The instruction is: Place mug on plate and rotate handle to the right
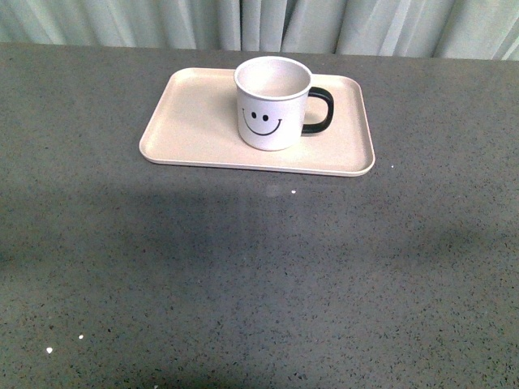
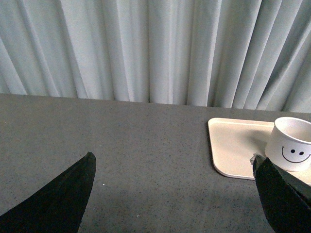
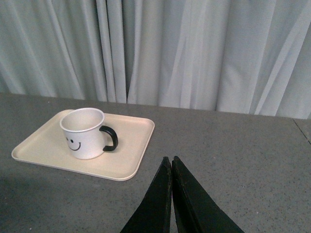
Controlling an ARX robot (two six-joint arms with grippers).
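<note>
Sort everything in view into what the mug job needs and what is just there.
Job: white smiley-face mug, its black loop handle, pale pink-beige rectangular plate.
Just there: grey speckled table, pale pleated curtain.

A: where's the mug (image 1: 272, 104) sitting?
B: upright on the plate (image 1: 195, 121), right of its middle, smiley facing the camera, handle (image 1: 319, 109) sticking out at 3 o'clock. Grey table (image 1: 259, 275) underneath.

Mug (image 2: 291, 150) handle hidden, left wrist view.
</note>
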